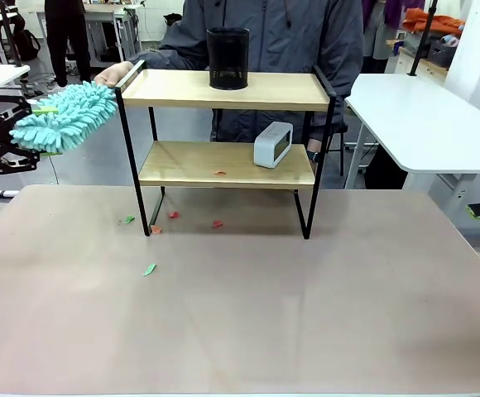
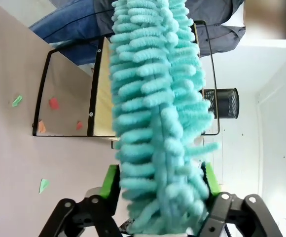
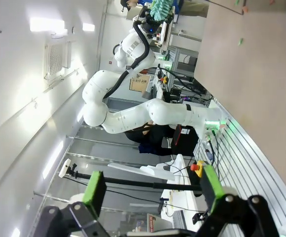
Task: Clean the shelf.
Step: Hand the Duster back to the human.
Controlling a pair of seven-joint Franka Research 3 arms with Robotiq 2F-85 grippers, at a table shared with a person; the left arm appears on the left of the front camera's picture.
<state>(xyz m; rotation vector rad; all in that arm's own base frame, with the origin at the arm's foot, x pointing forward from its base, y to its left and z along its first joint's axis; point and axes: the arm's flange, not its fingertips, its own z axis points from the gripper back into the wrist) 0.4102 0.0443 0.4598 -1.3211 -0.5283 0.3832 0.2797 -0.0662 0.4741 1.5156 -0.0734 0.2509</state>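
A fluffy teal duster (image 1: 64, 116) was held in the left tool (image 1: 26, 132), up in the air just to the left of the shelf (image 1: 223, 164). In the left wrist view the duster (image 2: 158, 113) was pinched between the two green pads (image 2: 110, 181). The right tool (image 3: 150, 192) was spread wide with nothing in it, and it was pointed away from the shelf, toward the room.

The shelf was stood on the far middle of the counter (image 1: 240, 306), right in front of a person (image 1: 265, 33). One hand (image 1: 112, 76) of the person was rested at the top left corner of the shelf.

The step in hand looked like the handing of the duster to the person. No board was touched by the duster. Next, the duster would likely be let go and left with the person. Care would be needed around the cup and the clock, and around the thin black frame.

Things were counted. One shelf with two boards was seen. One black mesh cup (image 1: 228, 58) was on the top board. One white clock (image 1: 272, 144) and one red scrap (image 1: 220, 173) were on the low board. On the counter five scraps were counted: three red or orange ones (image 1: 217, 223) and two green ones (image 1: 150, 270).
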